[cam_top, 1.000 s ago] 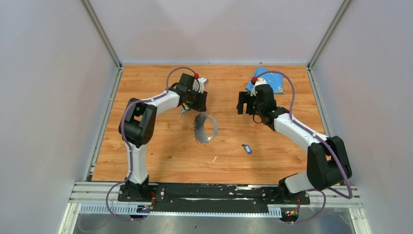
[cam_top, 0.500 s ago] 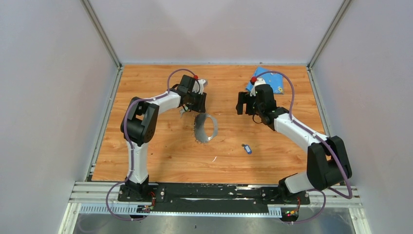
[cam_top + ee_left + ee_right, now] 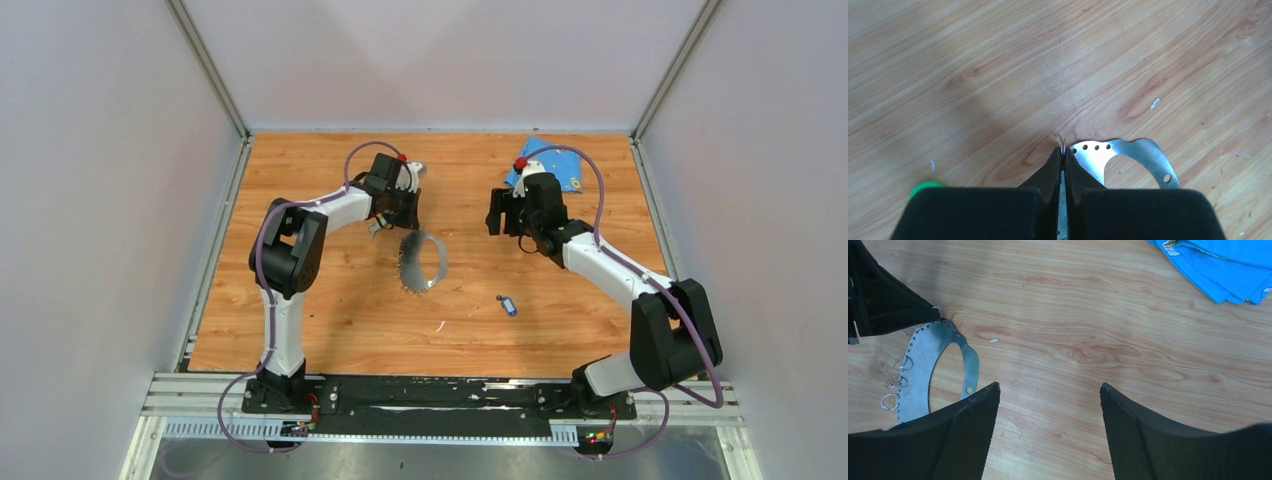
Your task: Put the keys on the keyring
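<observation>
The keyring (image 3: 422,262) rests on the table (image 3: 330,320), a little left of the middle. The left gripper (image 3: 400,222) is at the keyring's far-left end, its fingers pressed together on the band. The left key (image 3: 925,187) lies just left of that gripper. The right key (image 3: 508,305) lies right of the keyring and nearer, well apart from it. The right gripper (image 3: 497,222) hangs right of the keyring's far end, apart from it, jaws spread over bare table. The cloth (image 3: 560,172) lies in the far right corner, behind the right gripper.
</observation>
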Controlling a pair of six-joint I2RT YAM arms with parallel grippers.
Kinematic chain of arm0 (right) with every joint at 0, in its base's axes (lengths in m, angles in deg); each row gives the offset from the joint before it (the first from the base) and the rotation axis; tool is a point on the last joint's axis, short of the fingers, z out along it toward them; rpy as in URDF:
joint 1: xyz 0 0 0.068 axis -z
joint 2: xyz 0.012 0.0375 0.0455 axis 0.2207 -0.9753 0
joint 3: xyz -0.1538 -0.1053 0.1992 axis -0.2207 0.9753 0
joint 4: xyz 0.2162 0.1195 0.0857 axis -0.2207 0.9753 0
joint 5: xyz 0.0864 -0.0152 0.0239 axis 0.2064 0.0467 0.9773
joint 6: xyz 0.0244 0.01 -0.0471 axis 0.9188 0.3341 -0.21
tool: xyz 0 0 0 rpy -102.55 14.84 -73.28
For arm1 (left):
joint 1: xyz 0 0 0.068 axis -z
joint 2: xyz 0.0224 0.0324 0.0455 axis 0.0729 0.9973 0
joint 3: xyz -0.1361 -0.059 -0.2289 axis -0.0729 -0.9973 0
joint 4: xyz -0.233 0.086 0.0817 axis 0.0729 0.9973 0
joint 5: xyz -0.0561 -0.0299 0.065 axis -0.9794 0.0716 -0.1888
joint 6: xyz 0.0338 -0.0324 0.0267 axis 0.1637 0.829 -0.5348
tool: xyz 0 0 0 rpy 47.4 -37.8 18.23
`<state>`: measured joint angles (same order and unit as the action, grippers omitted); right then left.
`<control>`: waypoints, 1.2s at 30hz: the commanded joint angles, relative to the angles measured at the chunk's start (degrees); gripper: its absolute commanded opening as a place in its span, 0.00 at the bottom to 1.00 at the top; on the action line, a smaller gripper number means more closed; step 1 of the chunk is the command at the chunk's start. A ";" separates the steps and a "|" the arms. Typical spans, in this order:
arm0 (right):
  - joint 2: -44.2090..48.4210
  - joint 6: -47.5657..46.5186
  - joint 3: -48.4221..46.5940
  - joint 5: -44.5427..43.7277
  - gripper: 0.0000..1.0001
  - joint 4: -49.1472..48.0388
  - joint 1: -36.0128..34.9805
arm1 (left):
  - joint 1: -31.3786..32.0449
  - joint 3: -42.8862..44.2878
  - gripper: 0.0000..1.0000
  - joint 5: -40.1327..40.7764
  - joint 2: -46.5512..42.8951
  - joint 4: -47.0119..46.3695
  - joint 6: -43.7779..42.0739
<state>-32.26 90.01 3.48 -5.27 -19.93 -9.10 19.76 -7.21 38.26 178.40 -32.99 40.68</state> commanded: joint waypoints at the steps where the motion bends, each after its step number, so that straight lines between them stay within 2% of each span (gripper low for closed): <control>1: 1.07 -0.53 -0.62 2.40 0.73 1.20 -0.48 | 0.49 3.19 0.00 -4.64 1.19 1.80 -0.18; 4: 1.54 -0.90 -1.30 6.25 0.67 1.19 -0.52 | 0.56 4.95 0.00 -9.24 -0.61 4.57 -1.82; 8: 3.17 -2.25 -2.26 13.10 0.64 0.45 -0.43 | 1.28 7.47 0.00 -11.89 -6.60 10.47 -7.52; 12: 6.82 -4.46 -1.44 25.81 0.62 -3.59 -0.49 | 1.78 9.15 0.00 -15.64 -14.70 16.24 -13.69; 15: 11.88 -4.97 2.18 33.27 0.63 -10.69 -0.69 | 2.35 9.65 0.00 -20.41 -22.68 21.03 -19.12; 18: 16.93 -5.03 4.86 37.69 0.69 -16.17 -1.73 | 2.89 9.14 0.00 -25.66 -29.85 24.99 -22.32; 21: 20.06 -6.58 4.51 40.32 0.75 -16.90 -4.89 | 3.60 8.53 0.00 -28.78 -35.17 27.86 -22.12; 26: 23.56 -11.67 0.04 40.20 0.78 -11.31 -11.70 | 7.65 2.91 0.00 -31.44 -45.04 28.02 -26.11; 31: 27.94 -11.97 -2.68 41.43 0.72 -7.57 -16.38 | 12.55 0.43 0.00 -32.24 -52.95 28.06 -33.64; 36: 32.87 -8.33 -2.70 44.18 0.68 -7.10 -18.64 | 15.93 -1.29 0.00 -32.60 -58.51 28.07 -40.57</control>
<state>-3.06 79.83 2.39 35.30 -28.76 -25.69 33.42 -7.56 7.29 124.23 -4.69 7.87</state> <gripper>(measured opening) 0.690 0.005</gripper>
